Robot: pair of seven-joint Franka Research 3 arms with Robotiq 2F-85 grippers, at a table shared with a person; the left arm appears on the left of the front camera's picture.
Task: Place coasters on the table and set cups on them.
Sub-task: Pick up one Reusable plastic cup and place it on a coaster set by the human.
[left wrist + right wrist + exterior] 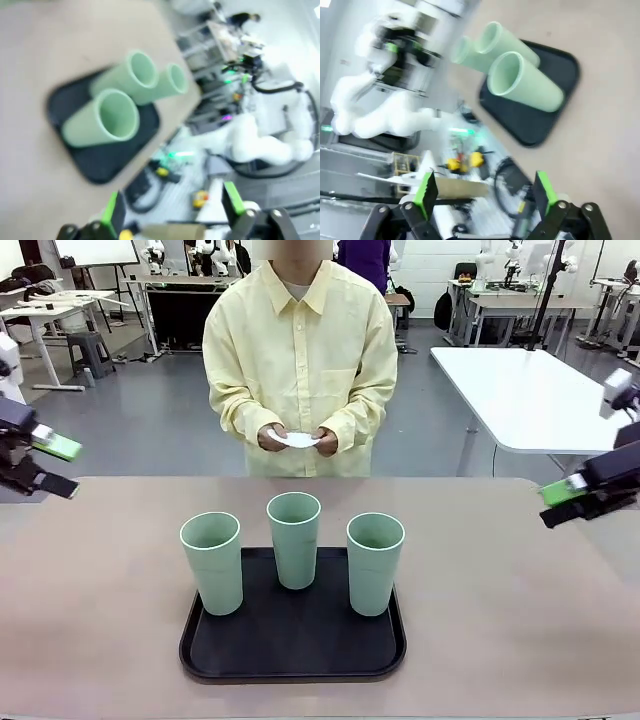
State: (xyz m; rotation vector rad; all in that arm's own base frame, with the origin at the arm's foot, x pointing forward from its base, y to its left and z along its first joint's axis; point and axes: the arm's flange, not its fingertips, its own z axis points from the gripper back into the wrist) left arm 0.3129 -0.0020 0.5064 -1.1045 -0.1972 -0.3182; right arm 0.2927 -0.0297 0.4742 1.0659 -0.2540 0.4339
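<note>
We see our left gripper (pixel 57 466) hanging above the left end of the wide beige-tan matte table (pixel 500 620). Its two black fingers with green pads are spread wide and hold nothing. In the left wrist view the same gripper (pixel 172 210) has only air between its pads. Our right gripper (pixel 563 504) hangs above the opposite end of the table, likewise released and empty, and in the right wrist view it (pixel 485 195) has its fingers far apart.

The three tall pale mint-green plastic cups stand upright on a black rectangular tray (pixel 290 645), between the two grippers, lower than the fingertips and well apart from both. The left cup (pixel 212 562) is nearest our left gripper and the right cup (pixel 374 562) is nearest our right gripper. The middle cup (pixel 294 538) stands farther back on the tray, roughly midway between the grippers. The cups do not touch one another. In each wrist view they lie ahead of that gripper's fingers, far beyond the tips, with their open mouths turned toward the camera (pixel 107 117) (pixel 520 82).

Past the cups, farther from both grippers, a person in a pale yellow button shirt (pixel 300 350) stands at the far side of the table. The person's right hand (pixel 271 437) and left hand (pixel 327 441) pinch a thin white round coaster (pixel 297 439) between them, held flat at waist height, below the level of our fingertips. We cannot tell whether it is one disc or a small stack.
</note>
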